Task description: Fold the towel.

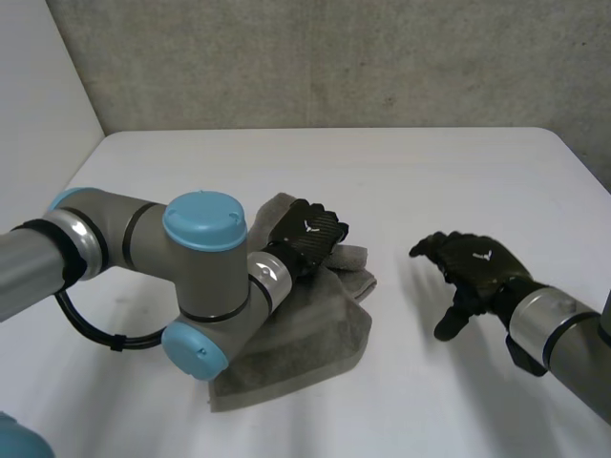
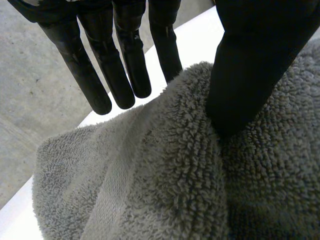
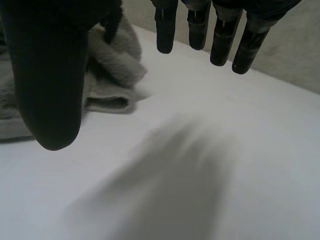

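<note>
A grey towel [image 1: 305, 343] lies rumpled on the white table [image 1: 430, 172], left of the middle, with its far part bunched up. My left hand [image 1: 307, 235] rests on that far part. In the left wrist view its thumb [image 2: 250, 75] digs into a raised fold of the towel [image 2: 165, 175], and the nearest of its straight fingers [image 2: 167, 55] meets the fold's other side. My right hand [image 1: 473, 262] hovers over bare table to the right of the towel, fingers [image 3: 220, 35] spread, nothing in it. The towel's rolled edge [image 3: 112, 80] lies well to the left of its thumb [image 3: 50, 90].
My left arm [image 1: 191, 277] reaches across the towel's left side and hides part of it. A grey concrete wall [image 1: 334, 57] runs behind the table's far edge. Bare tabletop [image 3: 210, 165] lies under and around the right hand.
</note>
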Robot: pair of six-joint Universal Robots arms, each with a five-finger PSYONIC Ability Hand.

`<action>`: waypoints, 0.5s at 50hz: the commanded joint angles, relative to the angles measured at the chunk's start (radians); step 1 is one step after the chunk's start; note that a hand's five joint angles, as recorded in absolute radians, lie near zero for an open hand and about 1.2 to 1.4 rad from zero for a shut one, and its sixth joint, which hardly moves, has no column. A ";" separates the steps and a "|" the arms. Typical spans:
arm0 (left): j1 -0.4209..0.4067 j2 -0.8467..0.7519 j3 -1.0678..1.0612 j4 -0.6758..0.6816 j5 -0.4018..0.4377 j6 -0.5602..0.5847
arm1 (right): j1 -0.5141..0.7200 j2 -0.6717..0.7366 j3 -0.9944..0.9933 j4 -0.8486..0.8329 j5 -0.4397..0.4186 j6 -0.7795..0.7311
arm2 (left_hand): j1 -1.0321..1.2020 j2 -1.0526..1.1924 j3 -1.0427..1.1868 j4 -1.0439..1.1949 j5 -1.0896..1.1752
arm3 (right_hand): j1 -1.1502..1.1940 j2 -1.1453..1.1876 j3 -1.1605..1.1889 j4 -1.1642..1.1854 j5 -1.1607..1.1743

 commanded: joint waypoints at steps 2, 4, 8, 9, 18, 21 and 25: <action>0.005 -0.005 0.009 0.022 -0.004 0.006 | 0.012 0.016 0.018 0.001 -0.069 0.024 | 0.109 0.106 0.108 0.107 0.111 | -0.055 -0.054 -0.038 -0.051 -0.063; 0.005 -0.008 0.007 0.024 -0.005 0.029 | 0.015 0.037 0.007 -0.016 -0.067 0.065 | 0.069 0.066 0.067 0.066 0.070 | -0.055 -0.054 -0.038 -0.051 -0.063; 0.008 -0.005 0.004 0.024 -0.007 0.058 | 0.037 0.068 -0.017 -0.036 -0.067 0.160 | 0.030 0.027 0.028 0.027 0.032 | -0.055 -0.054 -0.038 -0.051 -0.063; 0.009 -0.003 0.001 0.024 -0.007 0.067 | 0.059 0.094 -0.040 -0.039 -0.070 0.221 | -0.016 -0.019 -0.018 -0.019 -0.015 | -0.055 -0.054 -0.038 -0.051 -0.063; 0.016 0.034 -0.016 0.024 -0.007 0.075 | 0.171 0.282 -0.216 -0.038 -0.050 0.427 | -0.067 -0.070 -0.068 -0.070 -0.065 | -0.055 -0.054 -0.038 -0.051 -0.063; 0.017 0.032 -0.022 0.025 -0.006 0.077 | 0.211 0.335 -0.275 -0.038 -0.044 0.455 | -0.067 -0.070 -0.068 -0.070 -0.065 | -0.055 -0.054 -0.038 -0.051 -0.063; 0.022 0.025 -0.022 0.025 -0.006 0.078 | 0.238 0.381 -0.327 -0.038 -0.024 0.493 | -0.064 -0.067 -0.066 -0.067 -0.062 | -0.055 -0.054 -0.038 -0.051 -0.063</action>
